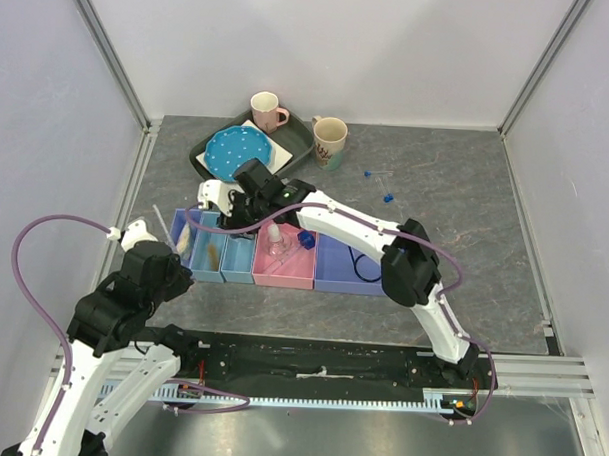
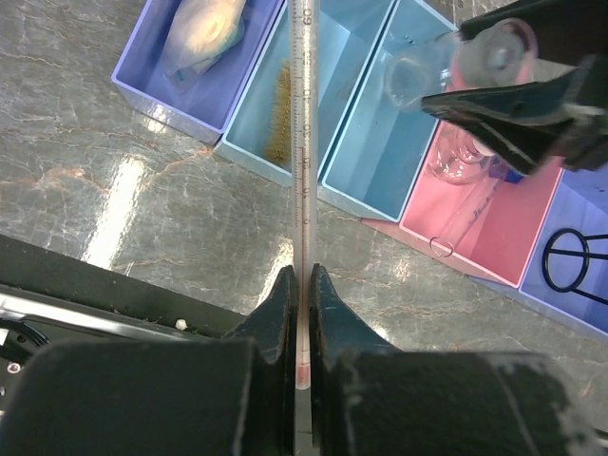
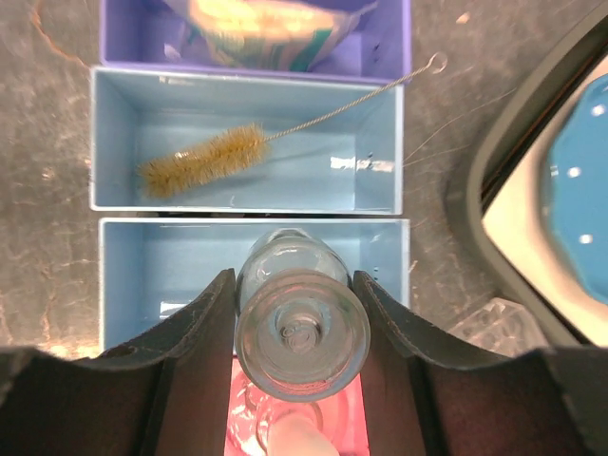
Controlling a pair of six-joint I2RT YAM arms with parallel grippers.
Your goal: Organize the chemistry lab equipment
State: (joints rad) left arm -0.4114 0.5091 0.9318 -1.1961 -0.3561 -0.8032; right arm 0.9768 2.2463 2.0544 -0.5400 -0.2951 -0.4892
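While the row of bins is being filled by kind, the left gripper (image 2: pixel 302 277) is clamped tight on one end of a thin graduated glass tube (image 2: pixel 304 142), which points toward the bins. The right gripper (image 3: pixel 294 283) is closed around a clear glass bottle (image 3: pixel 301 332), mouth up, above the junction of the empty light-blue bin (image 3: pixel 142 266) and the pink bin (image 2: pixel 522 228). The likely destination is the pink bin, which already holds clear glassware (image 2: pixel 456 166).

Other contents:
- A packet (image 3: pixel 275 19) lies in the purple end bin (image 3: pixel 399 38).
- A bristle brush (image 3: pixel 204 161) is alone in its bin (image 3: pixel 114 104).
- A black looped wire (image 2: pixel 575 252) sits in the far purple bin (image 2: pixel 560 290).
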